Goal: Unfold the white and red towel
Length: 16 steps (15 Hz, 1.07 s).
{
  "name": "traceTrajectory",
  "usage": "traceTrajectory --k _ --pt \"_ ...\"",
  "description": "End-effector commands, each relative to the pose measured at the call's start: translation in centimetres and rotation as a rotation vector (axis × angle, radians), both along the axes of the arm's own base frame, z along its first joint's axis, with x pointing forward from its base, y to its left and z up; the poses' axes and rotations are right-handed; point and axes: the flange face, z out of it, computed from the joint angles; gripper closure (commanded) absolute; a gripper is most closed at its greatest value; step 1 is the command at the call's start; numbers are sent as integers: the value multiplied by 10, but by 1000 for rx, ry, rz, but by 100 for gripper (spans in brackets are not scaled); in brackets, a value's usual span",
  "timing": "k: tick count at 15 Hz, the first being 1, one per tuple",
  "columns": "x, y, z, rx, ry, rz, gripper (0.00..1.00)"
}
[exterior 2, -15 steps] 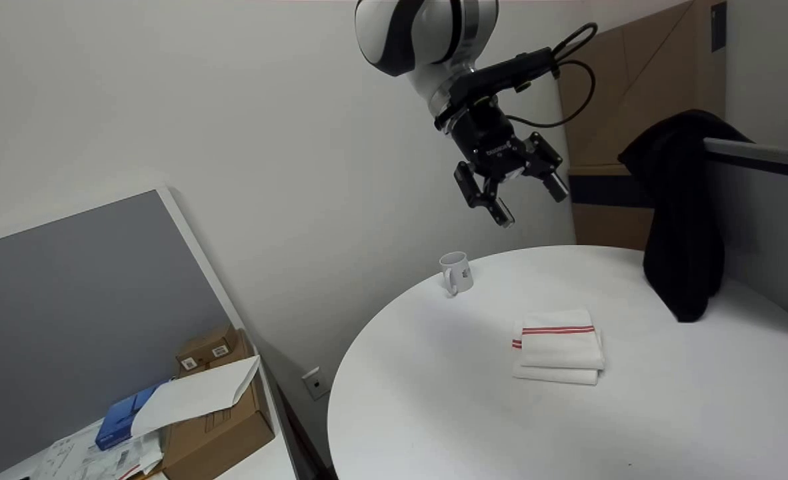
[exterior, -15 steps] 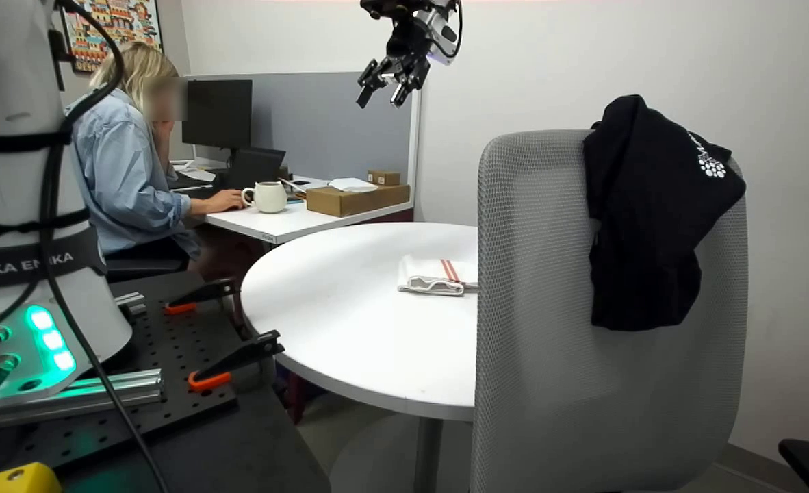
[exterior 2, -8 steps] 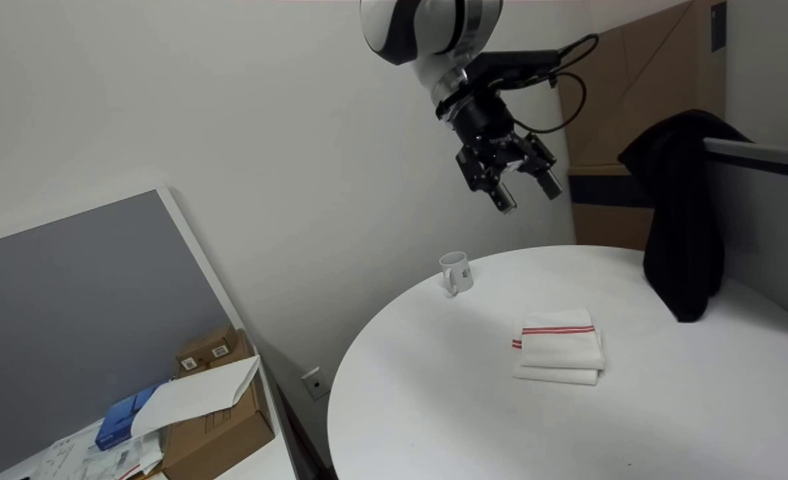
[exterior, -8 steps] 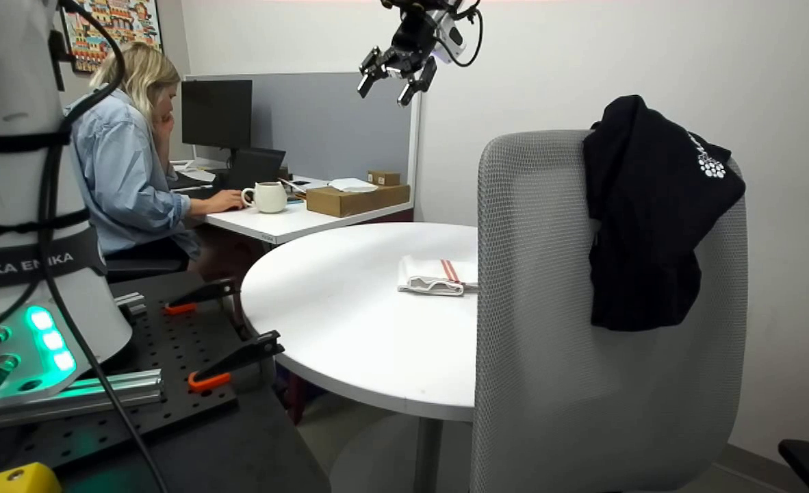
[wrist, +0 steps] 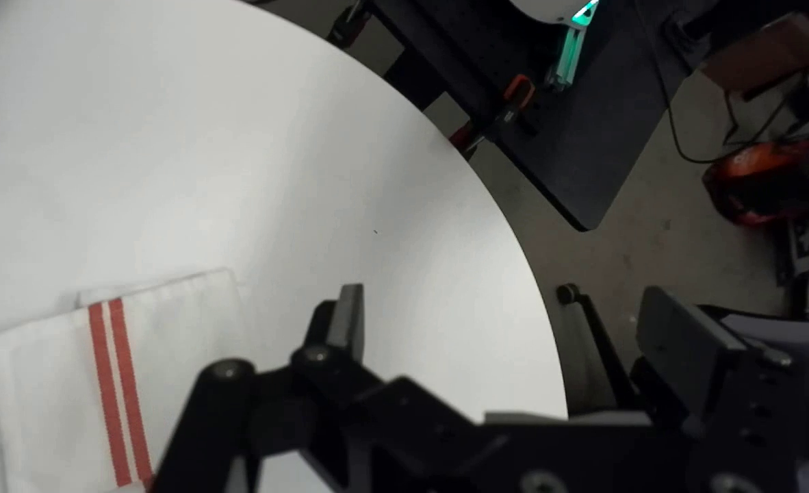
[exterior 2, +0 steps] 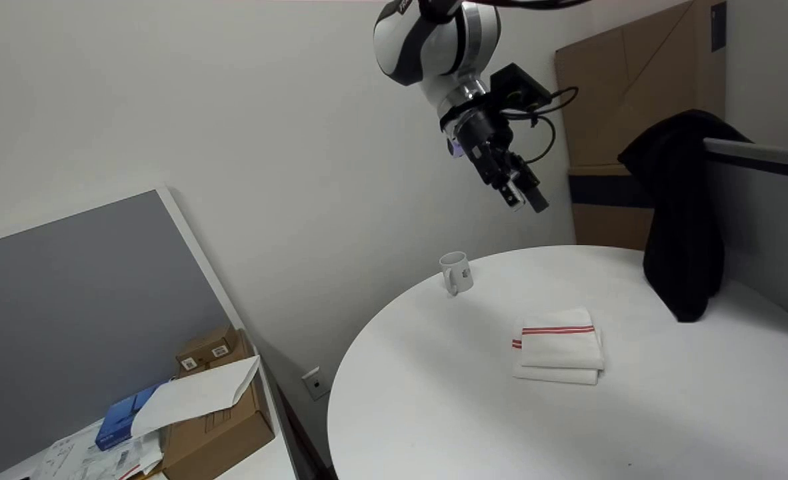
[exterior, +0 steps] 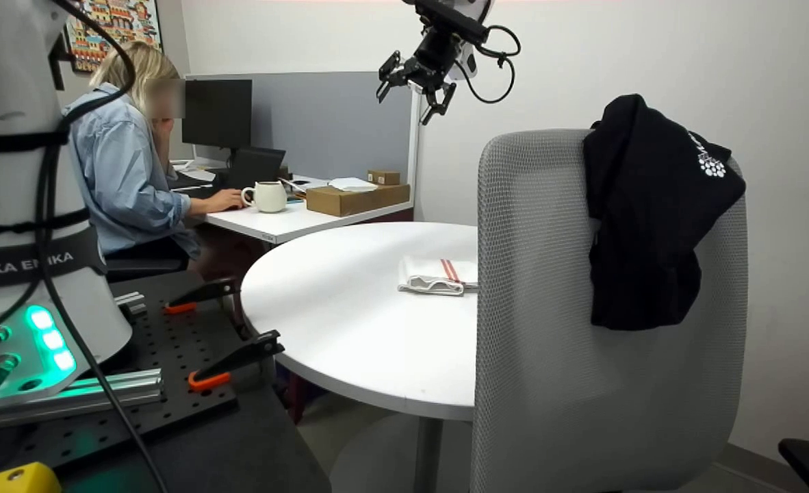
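Note:
The white and red towel lies folded in layers on the round white table. In both exterior views the towel [exterior: 430, 277] [exterior 2: 561, 350] is flat, with red double stripes on top; the grey chair back hides part of it in an exterior view. In the wrist view the towel [wrist: 48, 390] is at the lower left, outside the jaws. My gripper [exterior: 404, 107] is high above the table, apart from the towel. The gripper [exterior 2: 529, 205] also shows there above the far table side. In the wrist view the gripper [wrist: 504, 308] is open with nothing between its fingers.
The round table [exterior: 336, 329] has a white mug [exterior 2: 459, 275] near its far edge. A grey chair [exterior: 548, 383] with a black garment [exterior: 658, 226] stands against the table. A desk holds cardboard boxes [exterior 2: 214, 427], and a person [exterior: 124, 150] sits there.
My gripper has turned about its wrist, and in an exterior view it has shifted to the right. It stays open. The towel has not moved.

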Motion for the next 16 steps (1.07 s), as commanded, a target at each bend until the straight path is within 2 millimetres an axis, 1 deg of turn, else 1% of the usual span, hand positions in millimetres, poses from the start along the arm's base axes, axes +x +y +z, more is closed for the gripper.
traceTrajectory --k 1,4,8,11,14,16 --pt "32 0 -32 53 -1 93 0" --pt "50 -4 -66 57 -25 115 0" --pt "80 -13 -97 61 -160 69 0" --pt "99 -22 -121 59 -254 52 0" --pt "112 -32 -146 70 -315 38 0" --pt "114 -44 -165 80 -303 22 0"
